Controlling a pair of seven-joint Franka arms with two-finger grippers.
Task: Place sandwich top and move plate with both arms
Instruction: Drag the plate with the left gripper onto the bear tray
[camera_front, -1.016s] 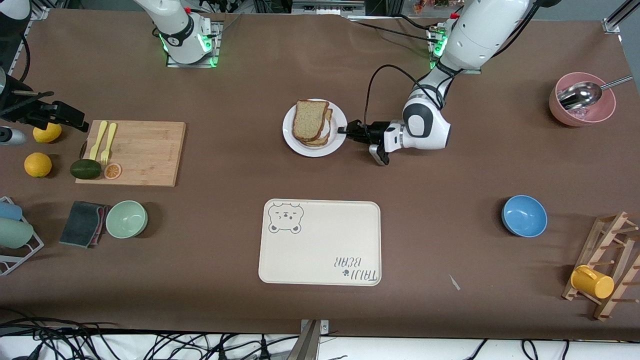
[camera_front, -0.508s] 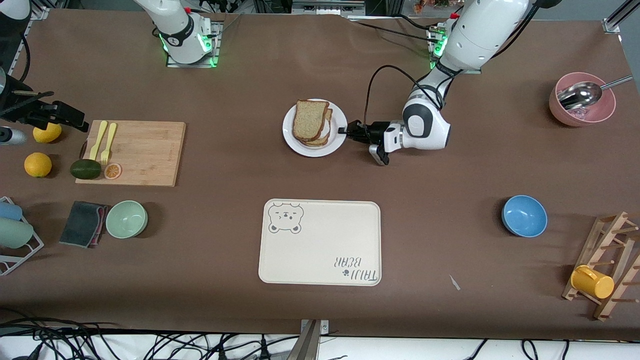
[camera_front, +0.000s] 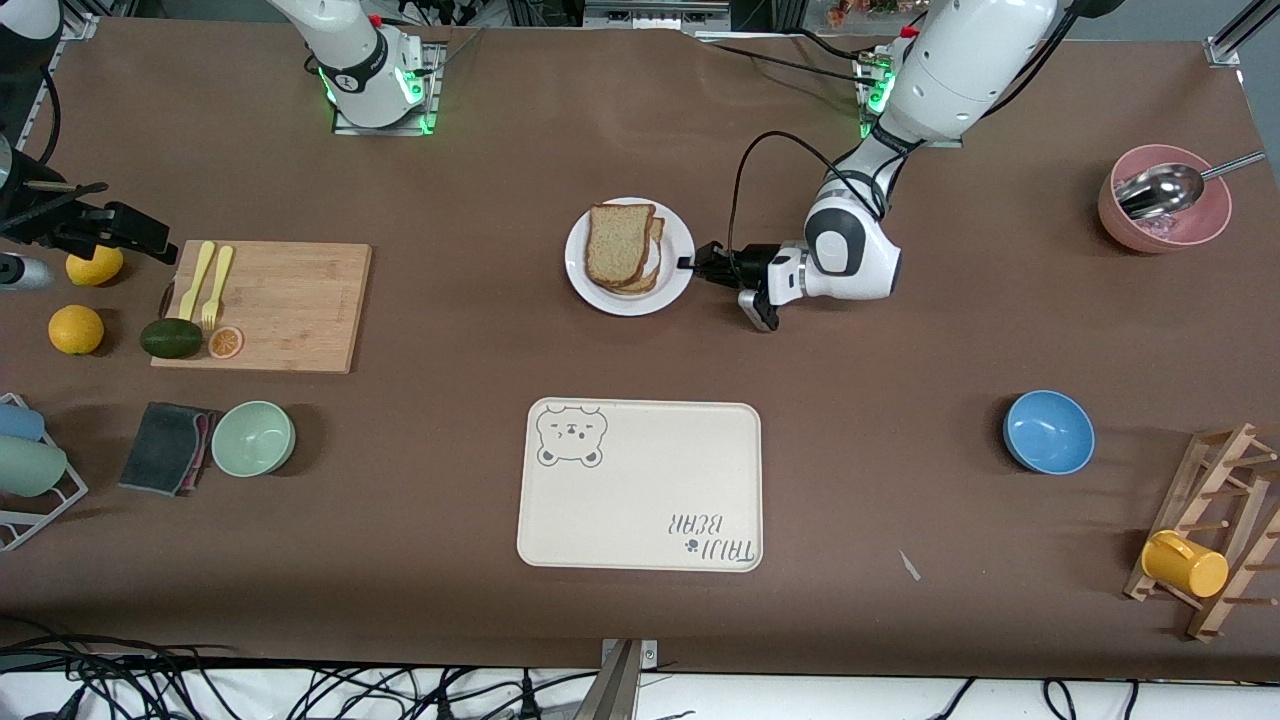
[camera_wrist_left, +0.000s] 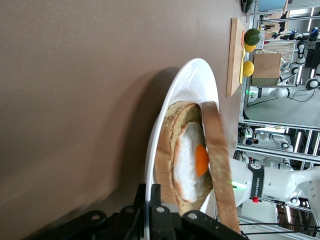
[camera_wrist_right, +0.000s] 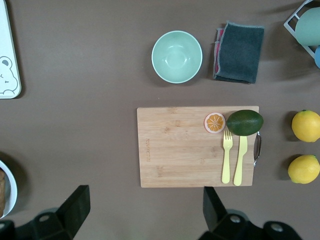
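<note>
I judge the bread step done: the sandwich top (camera_front: 618, 241) lies on the egg slice (camera_wrist_left: 187, 160) on the plate (camera_front: 677, 283), mid-counter, farther from the front camera than the bear tray (camera_front: 640, 485). My left gripper (camera_front: 688, 263) has its fingers closed on the plate's rim at the left arm's end. The right gripper (camera_wrist_right: 145, 207) hangs wide open and empty over the cutting board (camera_wrist_right: 190, 145), waiting. Next I should bring it to the plate's free edge for a level lift. I count one plate, two slices, one egg, one tray, two lemons, three bowls.
</note>
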